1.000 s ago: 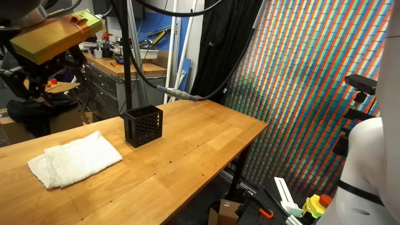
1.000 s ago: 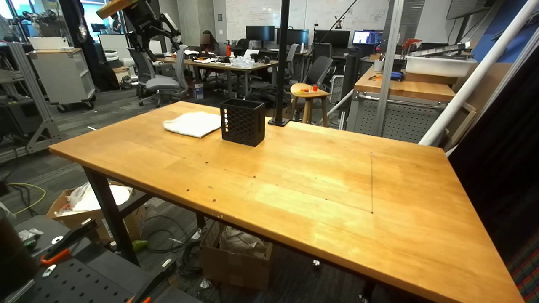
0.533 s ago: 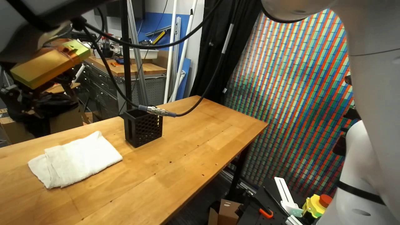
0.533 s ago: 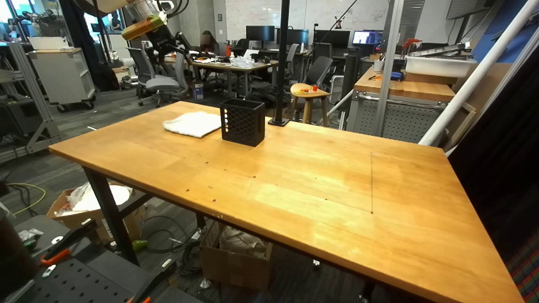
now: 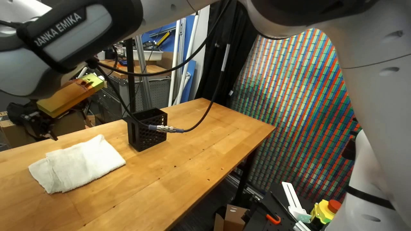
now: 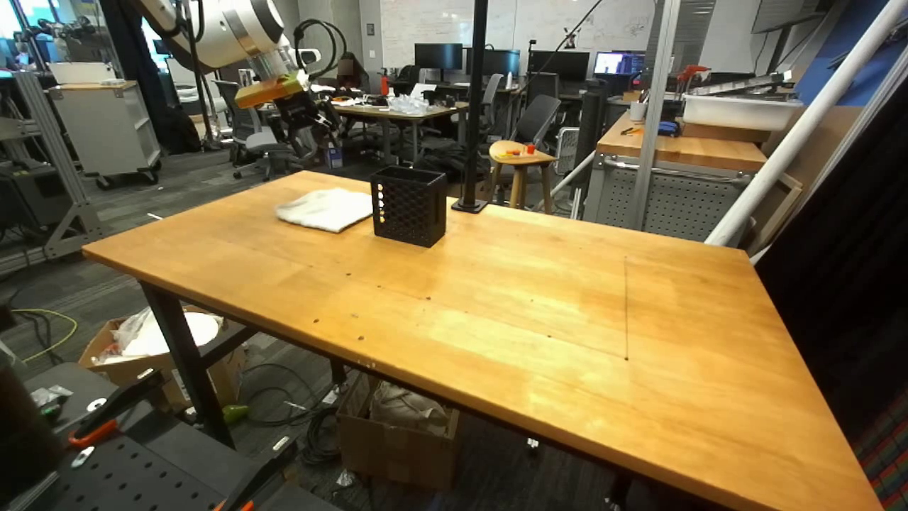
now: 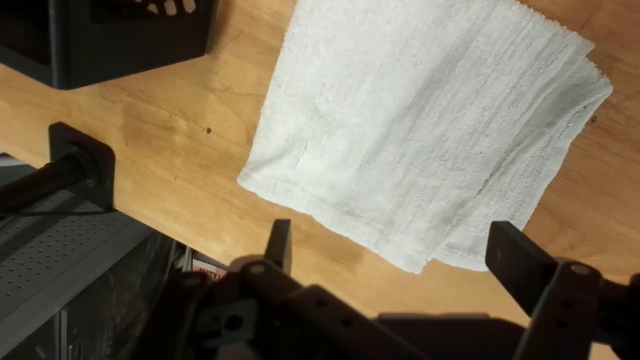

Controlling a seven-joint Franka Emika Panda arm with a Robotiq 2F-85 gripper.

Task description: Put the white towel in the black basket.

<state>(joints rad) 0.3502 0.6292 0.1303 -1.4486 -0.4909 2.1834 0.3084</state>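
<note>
White towel: it lies folded and flat on the wooden tabletop, with soft creases and loose layers at 1 end.
Black basket: it stands upright on the tabletop, near the towel. The wrist view shows bare wood between the 2. In both exterior views, little holes show in it.
Gripper: it is up in the air by the towel, with its 2 fingers spread wide apart. In the wrist view, 1 finger hides a bit of the towel's edge.
Yellow and orange block: it sits tilted just above the gripper.
Robot arm: it is white and gray with black parts, and it reaches across the top of an exterior view.
Black cable with a silver joint: it droops down in front of the basket in an exterior view.
Black pole: it stands straight up at the tabletop's edge, just beside the basket.
Bright wall: red, green, blue and white bits make slanting stripes on it.
Wooden stool: it is behind the tabletop, with small red and yellow things on top.
Brown box: open, under the tabletop.
</note>
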